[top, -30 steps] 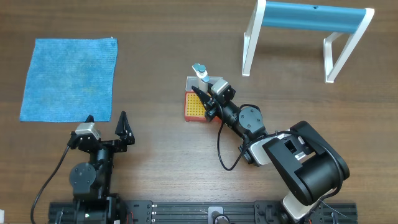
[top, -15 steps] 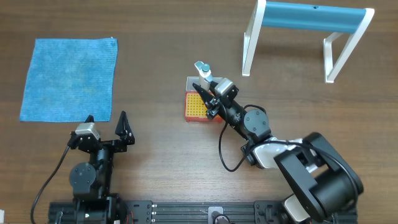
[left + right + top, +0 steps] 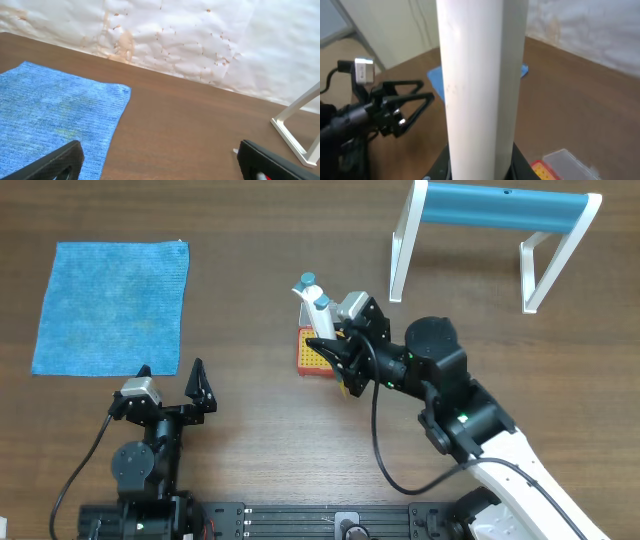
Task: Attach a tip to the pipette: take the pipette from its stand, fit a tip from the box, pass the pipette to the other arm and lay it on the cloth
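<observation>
Pipette of white plastic with a blue cap (image 3: pixel 315 302) sits pinched in my right gripper (image 3: pixel 336 350), raised near the red-and-yellow tip box (image 3: pixel 310 358). It is off the white-and-blue stand (image 3: pixel 500 205) at far right. I cannot tell if a tip is fitted. My left gripper (image 3: pixel 170 370) sits spread near the blue cloth (image 3: pixel 112 305); handover and laying remain.

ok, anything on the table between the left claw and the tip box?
Nothing. In the top view, the table between the left claw and the tip box is bare wood.
</observation>
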